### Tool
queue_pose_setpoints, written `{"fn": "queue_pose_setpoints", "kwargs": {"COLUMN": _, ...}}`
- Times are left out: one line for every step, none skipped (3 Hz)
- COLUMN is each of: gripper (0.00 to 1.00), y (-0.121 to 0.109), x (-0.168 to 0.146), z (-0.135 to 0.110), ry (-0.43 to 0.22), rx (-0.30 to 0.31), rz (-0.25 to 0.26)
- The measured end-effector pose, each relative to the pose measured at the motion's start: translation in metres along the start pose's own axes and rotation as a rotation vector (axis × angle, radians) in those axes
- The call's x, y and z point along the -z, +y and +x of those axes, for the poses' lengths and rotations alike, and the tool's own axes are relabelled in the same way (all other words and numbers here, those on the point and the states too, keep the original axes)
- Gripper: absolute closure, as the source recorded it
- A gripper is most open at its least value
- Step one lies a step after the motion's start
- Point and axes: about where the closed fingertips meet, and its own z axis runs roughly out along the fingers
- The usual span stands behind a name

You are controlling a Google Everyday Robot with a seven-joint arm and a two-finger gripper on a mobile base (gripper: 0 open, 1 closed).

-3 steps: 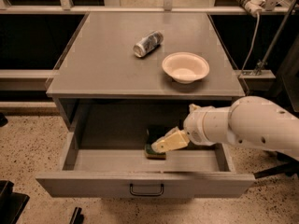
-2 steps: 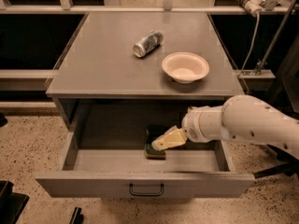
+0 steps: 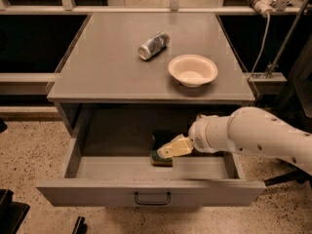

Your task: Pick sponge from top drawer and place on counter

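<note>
Reaching into the open top drawer from the right, the hand sits low over the sponge, its cream tip touching or just above the sponge's top; whether the hand is open, closed or gripping cannot be told, since the tip covers that spot. The sponge lies flat on the drawer floor, below the bench's front edge and a little right of its middle, showing a dark green upper layer over a pale yellow strip. A dark patch just behind it is too dim to make out. The white arm runs from the hand out past the drawer's right side wall, below the bench's front right corner. The drawer is pulled well out, and its flat grey front carries a small dark wire handle at centre. On the bench, a pale bowl stands upright towards the front right corner, and a metal can lies on its side near the middle, closer to the back edge, well apart from the bowl. Speckled floor shows to the left of the drawer.
</note>
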Motion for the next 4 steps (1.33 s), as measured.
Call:
{"fn": "queue_pose_setpoints", "kwargs": {"gripper": 0.00, "y": 0.032, "x": -0.057, "z": 0.015, "ry": -0.038, "rx": -0.033, "rz": -0.005}}
{"fn": "queue_pose_setpoints", "kwargs": {"gripper": 0.00, "y": 0.031, "x": -0.058, "z": 0.015, "ry": -0.042, "rx": -0.035, "rz": -0.002}}
{"fn": "queue_pose_setpoints", "kwargs": {"gripper": 0.00, "y": 0.035, "x": -0.066, "z": 0.017, "ry": -0.043, "rx": -0.038, "rz": -0.042}}
{"fn": "queue_pose_setpoints", "kwargs": {"gripper": 0.00, "y": 0.050, "x": -0.088, "z": 0.024, "ry": -0.038, "rx": -0.048, "rz": -0.081}}
